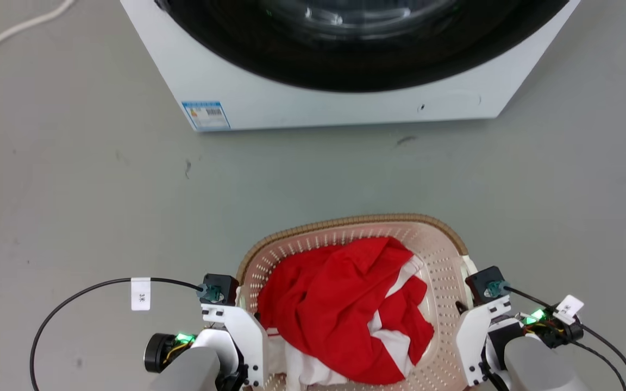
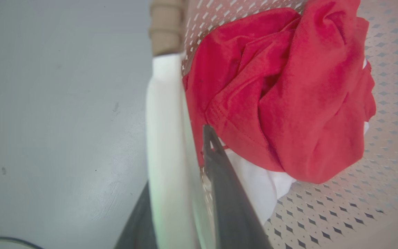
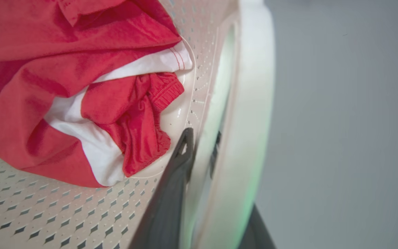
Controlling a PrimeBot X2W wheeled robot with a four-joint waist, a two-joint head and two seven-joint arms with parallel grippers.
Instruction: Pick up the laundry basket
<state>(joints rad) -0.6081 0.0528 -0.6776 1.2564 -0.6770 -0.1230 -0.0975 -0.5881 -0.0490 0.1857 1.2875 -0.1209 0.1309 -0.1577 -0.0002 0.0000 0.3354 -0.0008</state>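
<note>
Grey floor lies before a washer [image 1: 345, 98]. At lower centre sits the laundry basket [image 1: 356, 221], stiff, light plastic holding soft clothes [image 1: 340, 304]. The jaws of the left gripper [image 2: 181, 148] and right gripper [image 3: 202, 138] seem narrowly clamped on its white handles [image 2: 164, 121], the sensible hold.
</note>
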